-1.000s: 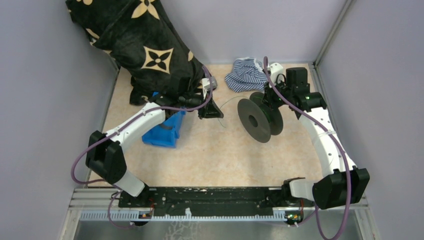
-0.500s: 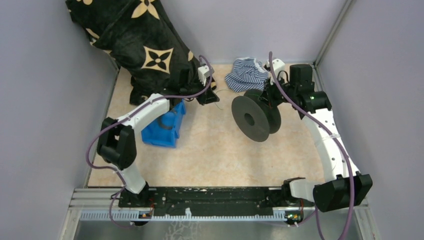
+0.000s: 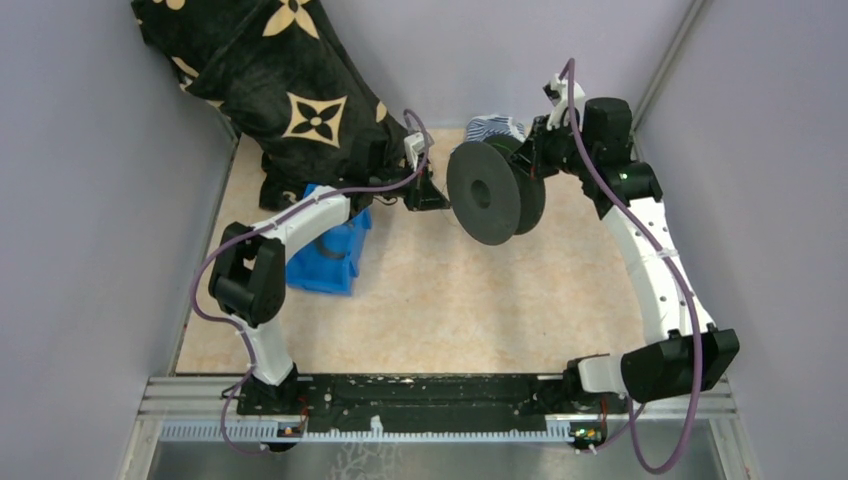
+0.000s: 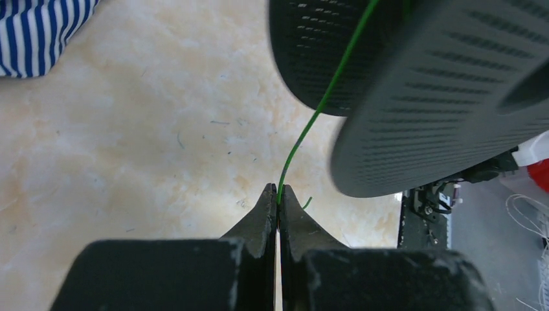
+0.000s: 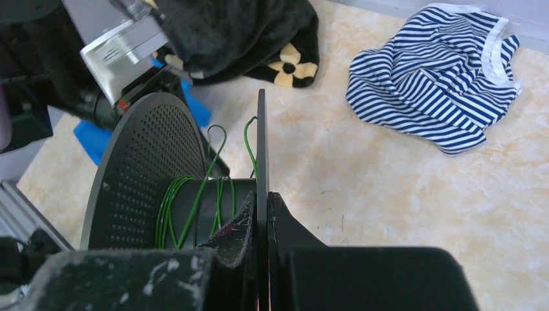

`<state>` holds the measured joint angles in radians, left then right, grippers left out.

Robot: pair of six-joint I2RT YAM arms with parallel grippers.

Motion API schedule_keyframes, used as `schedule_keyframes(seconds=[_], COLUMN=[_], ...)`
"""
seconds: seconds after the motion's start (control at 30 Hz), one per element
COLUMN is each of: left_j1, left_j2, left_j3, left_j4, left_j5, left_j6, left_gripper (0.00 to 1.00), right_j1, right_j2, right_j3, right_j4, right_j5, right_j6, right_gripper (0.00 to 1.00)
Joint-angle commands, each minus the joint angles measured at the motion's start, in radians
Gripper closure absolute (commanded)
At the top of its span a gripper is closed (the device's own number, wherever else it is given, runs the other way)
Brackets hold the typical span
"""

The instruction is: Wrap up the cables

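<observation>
Lifting over the last second, spool (image 3: pixel 485 195), clamped in right hand (image 5: pixel 262 197), now sits beside left hand (image 4: pixel 278 193) pinched shut on cables (image 4: pixel 318 110), so winding looks underway.

Cables (image 5: pixel 169 214) on the spool (image 3: pixel 488 192) at upper centre, cloth (image 3: pixel 492 128) behind it, blanket (image 3: pixel 290 90) upper left, bin (image 3: pixel 325 262) below it

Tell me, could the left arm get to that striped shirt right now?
Probably not right away. The shirt lies close, with bare floor between, but the left arm has its jaws shut on the green wire that runs up to the black spool. It would have to let go first.
</observation>
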<state>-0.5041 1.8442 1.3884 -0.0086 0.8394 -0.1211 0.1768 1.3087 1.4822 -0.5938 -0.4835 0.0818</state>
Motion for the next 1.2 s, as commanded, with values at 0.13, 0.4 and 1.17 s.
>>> schedule_keyframes(seconds=[0.13,0.4,1.17], left_j1=[-0.005,-0.002,0.01], left_j2=[0.022,0.012,0.095], left_j3=[-0.038,-0.092,-0.142], left_j4=[0.222,0.418,0.819], left_j5=[0.159,0.205,0.238], left_j6=[-0.211,-0.403,-0.799], left_gripper=[1.0,1.0,0.94], right_j1=[0.009,0.009,-0.014], right_j2=[-0.014,-0.032,-0.037], right_j3=[-0.051,-0.177,-0.269], right_j4=[0.303,0.449,0.519], right_j5=[0.044,0.048,0.035], right_j6=[0.189,0.273,0.42], right_gripper=[1.0,1.0,1.0])
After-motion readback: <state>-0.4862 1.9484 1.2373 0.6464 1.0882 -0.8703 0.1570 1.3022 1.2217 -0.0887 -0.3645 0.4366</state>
